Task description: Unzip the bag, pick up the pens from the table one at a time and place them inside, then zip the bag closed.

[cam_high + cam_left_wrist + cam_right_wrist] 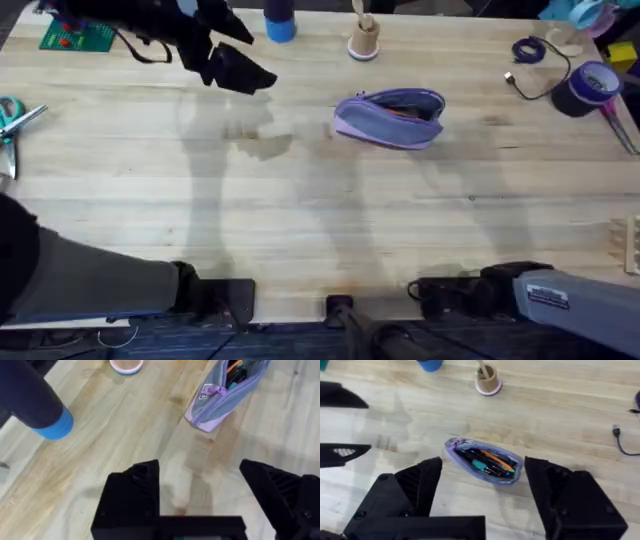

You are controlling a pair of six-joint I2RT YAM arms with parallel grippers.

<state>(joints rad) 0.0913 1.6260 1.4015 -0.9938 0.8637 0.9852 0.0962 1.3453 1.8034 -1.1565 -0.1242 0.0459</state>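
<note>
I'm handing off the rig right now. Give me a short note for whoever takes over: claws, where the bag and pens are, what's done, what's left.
Left claw: open, holding nothing, raised over the table's far left part, short of the bag.
Right claw: open, holding nothing, looking down on the bag.
Bag: lies on the table right of centre, unzipped and gaping; the zipper pull is at its left end.
Pens: inside the open bag, with orange and teal items beside them.
Done: unzipping, loading pens.
Left: zip the bag closed, probably one claw steadying it while the other draws the pull.
</note>
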